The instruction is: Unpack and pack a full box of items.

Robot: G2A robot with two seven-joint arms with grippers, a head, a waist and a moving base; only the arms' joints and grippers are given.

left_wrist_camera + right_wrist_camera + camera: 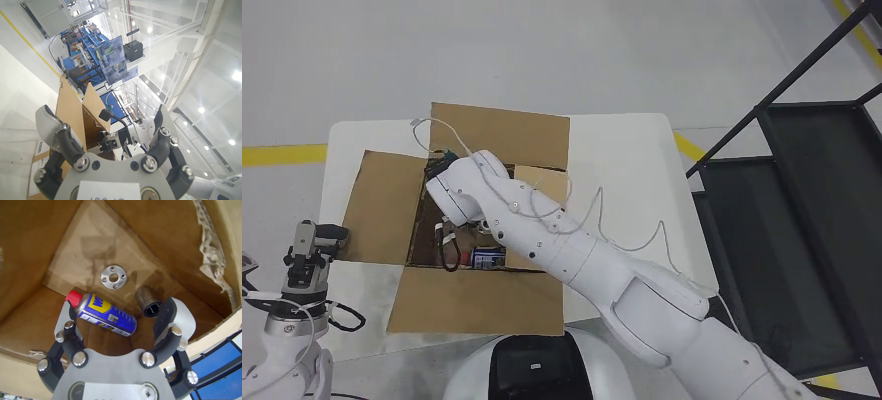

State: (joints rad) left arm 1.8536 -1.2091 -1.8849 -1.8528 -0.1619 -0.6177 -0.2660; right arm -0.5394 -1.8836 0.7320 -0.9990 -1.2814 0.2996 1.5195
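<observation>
inside the box (pixel 34 256), wide right jaws overhang the spray can (pixel 107 315) (slick, probably rolls): grip mid-body; left jaws wide.

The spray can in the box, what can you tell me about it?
The spray can lies on its side on the box floor. It looks like metal: blue body with yellow print, silvery shoulder, red cap. The right gripper hangs open over it, a finger to either side. A dark cylinder lies close by its base.
</observation>
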